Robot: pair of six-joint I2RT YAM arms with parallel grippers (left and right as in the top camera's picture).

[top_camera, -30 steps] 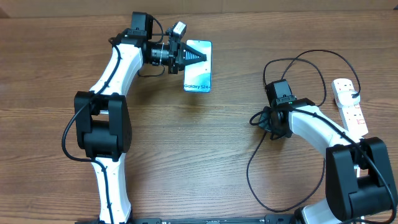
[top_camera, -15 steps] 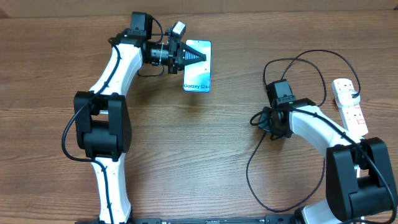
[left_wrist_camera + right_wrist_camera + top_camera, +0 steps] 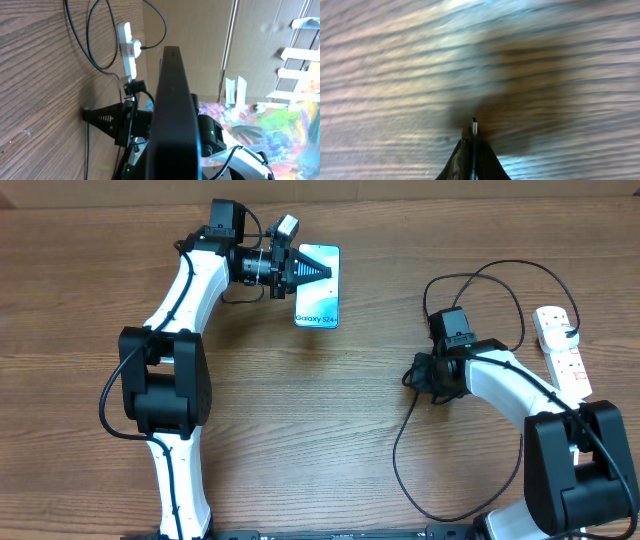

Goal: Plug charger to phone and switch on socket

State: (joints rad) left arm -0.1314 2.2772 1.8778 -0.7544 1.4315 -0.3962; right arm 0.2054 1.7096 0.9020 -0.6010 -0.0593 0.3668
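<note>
Left gripper (image 3: 325, 270) clamped on phone (image 3: 318, 308) edge, screen lit. Right gripper (image 3: 420, 375) closed tight, pinches charger (image 3: 474, 134) plug tip. Socket (image 3: 562, 352) near right arm, untouched.

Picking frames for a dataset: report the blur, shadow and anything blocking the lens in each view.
Overhead: sharp and evenly lit, the phone screen readable. Left wrist: the phone's dark edge sits close to the lens and blocks the middle; the socket behind it is clear. Right wrist: the table is smeared and blurred, with a dark shadow patch; only the charger tip looks fairly sharp.
</note>
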